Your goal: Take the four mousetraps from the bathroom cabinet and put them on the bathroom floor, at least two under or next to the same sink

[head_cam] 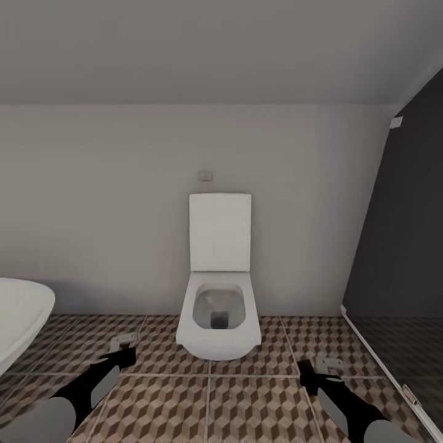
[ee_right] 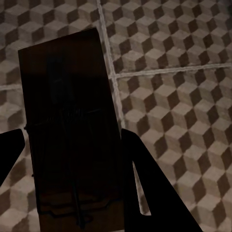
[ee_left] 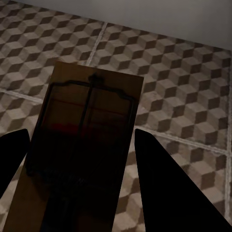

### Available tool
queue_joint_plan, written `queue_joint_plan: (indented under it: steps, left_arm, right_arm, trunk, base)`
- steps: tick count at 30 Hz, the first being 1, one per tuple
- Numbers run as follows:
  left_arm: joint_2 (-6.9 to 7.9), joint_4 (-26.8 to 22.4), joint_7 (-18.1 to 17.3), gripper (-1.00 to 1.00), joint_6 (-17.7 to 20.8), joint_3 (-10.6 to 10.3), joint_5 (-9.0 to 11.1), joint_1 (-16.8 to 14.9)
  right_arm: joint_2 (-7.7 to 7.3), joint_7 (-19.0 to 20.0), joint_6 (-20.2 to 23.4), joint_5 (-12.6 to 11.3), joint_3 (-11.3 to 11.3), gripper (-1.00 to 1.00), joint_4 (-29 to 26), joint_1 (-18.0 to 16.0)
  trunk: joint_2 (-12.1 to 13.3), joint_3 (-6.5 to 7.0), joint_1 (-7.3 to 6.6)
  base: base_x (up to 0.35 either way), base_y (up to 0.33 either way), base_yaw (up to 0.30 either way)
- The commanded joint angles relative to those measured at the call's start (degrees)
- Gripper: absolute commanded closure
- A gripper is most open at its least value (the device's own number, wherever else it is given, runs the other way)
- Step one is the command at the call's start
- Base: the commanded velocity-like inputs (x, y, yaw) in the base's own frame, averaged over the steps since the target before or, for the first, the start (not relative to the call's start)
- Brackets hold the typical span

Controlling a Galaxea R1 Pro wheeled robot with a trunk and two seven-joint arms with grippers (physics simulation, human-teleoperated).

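My left gripper (head_cam: 125, 355) is shut on a tan mousetrap (head_cam: 123, 340) and holds it above the cube-patterned bathroom floor (head_cam: 209, 406). In the left wrist view this mousetrap (ee_left: 87, 140) lies flat between the dark fingers (ee_left: 164, 188), wire parts and a red spot facing the camera. My right gripper (head_cam: 315, 372) is shut on a second mousetrap (head_cam: 329, 364). In the right wrist view that mousetrap (ee_right: 67, 121) sits between the fingers (ee_right: 145, 193) over the tiles. The cabinet is out of view.
A white toilet (head_cam: 219, 320) with its lid raised stands against the grey wall straight ahead. The rim of a white oval sink (head_cam: 21, 314) shows at the left. A dark panel (head_cam: 400, 246) with a pale floor rail stands at the right.
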Motion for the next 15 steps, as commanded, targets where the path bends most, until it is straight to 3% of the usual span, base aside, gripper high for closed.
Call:
queue_joint_plan:
  steps: [1, 15]
  left_arm:
    - [0.07, -0.18, 0.48, 1.00, 0.24, -0.48, 0.38, -0.02]
    - [0.07, -0.18, 0.53, 1.00, 0.24, -0.48, 0.38, -0.01]
  right_arm:
    - [-0.07, -0.46, 0.32, -0.40, 0.48, 1.00, -0.17, -0.03]
    - [-0.07, -0.45, 0.33, -0.40, 0.48, 1.00, -0.17, -0.03]
  trunk:
    - [-0.44, -0.25, 0.21]
    - [-6.06, -2.76, 3.29]
  base:
    - [0.000, 0.000, 0.000]
    - [0.000, 0.000, 0.000]
